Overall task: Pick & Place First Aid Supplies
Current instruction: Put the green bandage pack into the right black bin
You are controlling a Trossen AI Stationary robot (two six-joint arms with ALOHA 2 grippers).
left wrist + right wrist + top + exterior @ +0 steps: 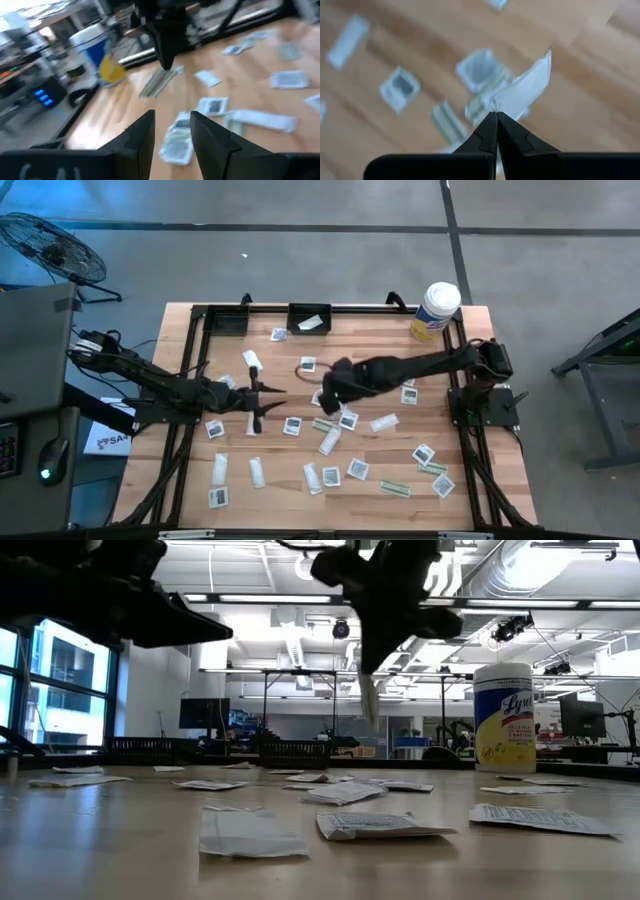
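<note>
The right claw (496,119) pinches a white strip packet (525,90) above the tabletop (380,455), its long axis hanging downward; the black bin (309,319) lies beyond. The left claw (262,399) waits part-open, empty.

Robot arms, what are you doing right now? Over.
Right gripper shut on a white strip, lifted above the table. Left gripper open, empty, hovering over packets. Nothing in the way.
</note>
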